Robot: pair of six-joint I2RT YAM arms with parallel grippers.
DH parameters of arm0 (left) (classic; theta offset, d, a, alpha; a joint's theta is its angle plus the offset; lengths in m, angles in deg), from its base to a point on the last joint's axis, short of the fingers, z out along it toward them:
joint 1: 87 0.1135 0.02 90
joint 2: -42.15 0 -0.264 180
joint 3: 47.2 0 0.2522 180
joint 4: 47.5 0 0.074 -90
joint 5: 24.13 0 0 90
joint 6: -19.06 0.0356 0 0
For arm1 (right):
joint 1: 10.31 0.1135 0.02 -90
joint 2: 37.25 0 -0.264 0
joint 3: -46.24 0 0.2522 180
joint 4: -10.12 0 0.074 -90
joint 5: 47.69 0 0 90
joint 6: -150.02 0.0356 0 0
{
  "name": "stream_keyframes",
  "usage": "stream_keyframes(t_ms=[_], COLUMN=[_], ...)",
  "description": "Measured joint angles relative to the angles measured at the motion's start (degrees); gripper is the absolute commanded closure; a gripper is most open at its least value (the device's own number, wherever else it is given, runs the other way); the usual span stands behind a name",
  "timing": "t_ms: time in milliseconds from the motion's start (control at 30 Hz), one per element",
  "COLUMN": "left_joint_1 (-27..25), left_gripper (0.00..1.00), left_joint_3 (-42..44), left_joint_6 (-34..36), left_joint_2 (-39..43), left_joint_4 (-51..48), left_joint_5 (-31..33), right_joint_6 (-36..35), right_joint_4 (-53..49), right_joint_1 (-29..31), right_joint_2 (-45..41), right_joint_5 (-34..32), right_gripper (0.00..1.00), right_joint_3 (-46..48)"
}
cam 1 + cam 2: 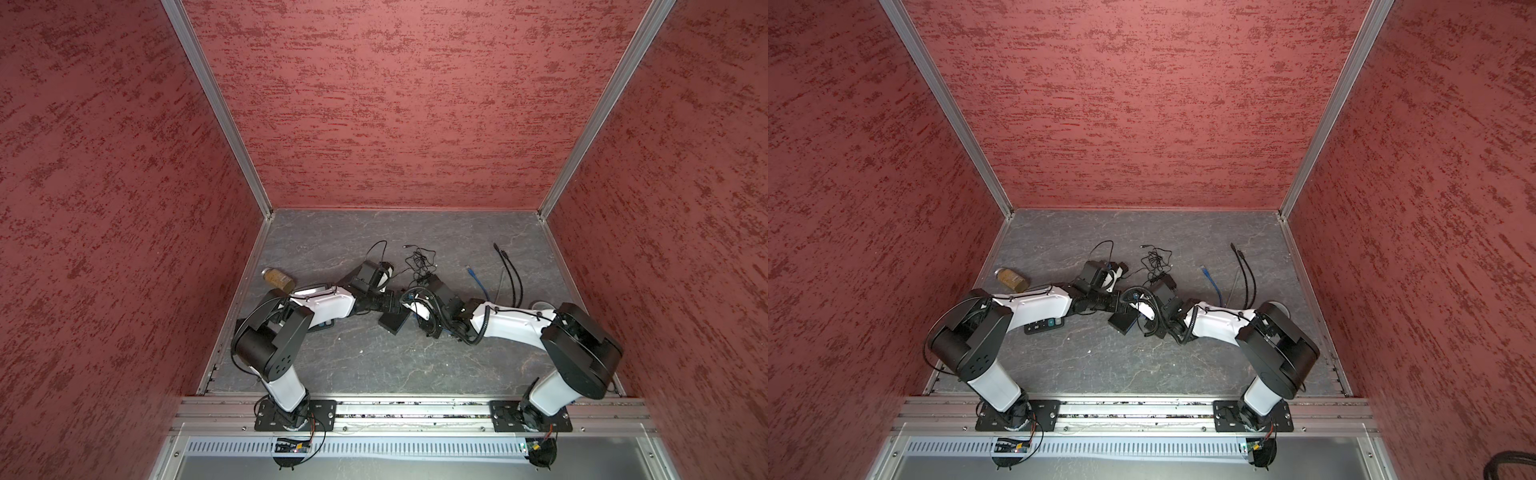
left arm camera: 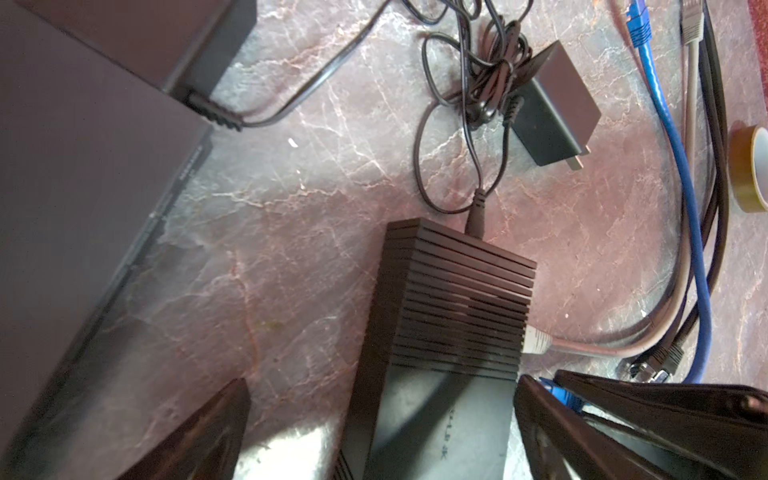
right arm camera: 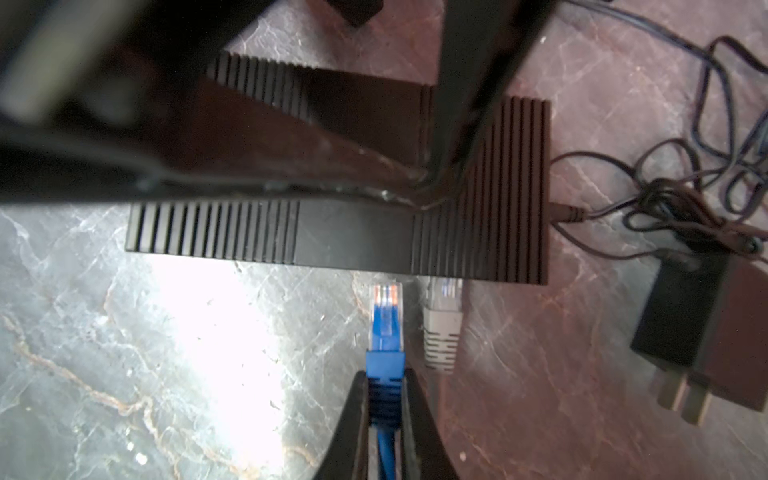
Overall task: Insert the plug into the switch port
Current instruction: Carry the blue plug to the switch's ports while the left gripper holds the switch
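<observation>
This looks like the lining-up stage, right before the push. The right arm has its jaws clenched on the ribbed boot of the blue plug. The plug's clear tip points at the long side of the black switch, just short of it and not touching, as far as the right wrist view shows. Just beside it, a grey plug meets the same side and seems to be seated in a port already. The switch lies flat on the table near the middle, where the two arms meet in both top views. The left arm has its jaws spread wide astride the switch, with bare table showing between one of them and the box, so they grasp nothing. I take them to be there as a stop against sliding. The side with the ports is seen nearly edge-on and in shadow, so I cannot make out the opening meant for the blue plug. Next, I'd say, the right arm has to bring the plug level with the free port beside the grey one, square to the face, and press straight in until it latches. A skewed or low tip would likely just shove the light box away, and then the left jaws would have to brace it. The power brick and its tangled lead lie off to one side.
</observation>
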Motion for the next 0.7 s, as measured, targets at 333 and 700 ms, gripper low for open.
stream_keyframes(t_ms=[333, 700], left_joint_1=[1.3, 2.6], left_gripper=[0.0, 0.0], left_joint_3=[1.6, 1.8], left_joint_6=[0.0, 0.0], left_joint_2=[0.9, 1.0], left_joint_4=[1.7, 1.6], left_joint_5=[-0.9, -1.1], right_joint_6=[3.2, 5.9], right_joint_4=[13.0, 21.9], right_joint_1=[1.1, 1.3], right_joint_2=[2.3, 0.7], right_joint_5=[1.5, 0.2], right_gripper=[1.0, 1.0], right_joint_3=[0.4, 8.5])
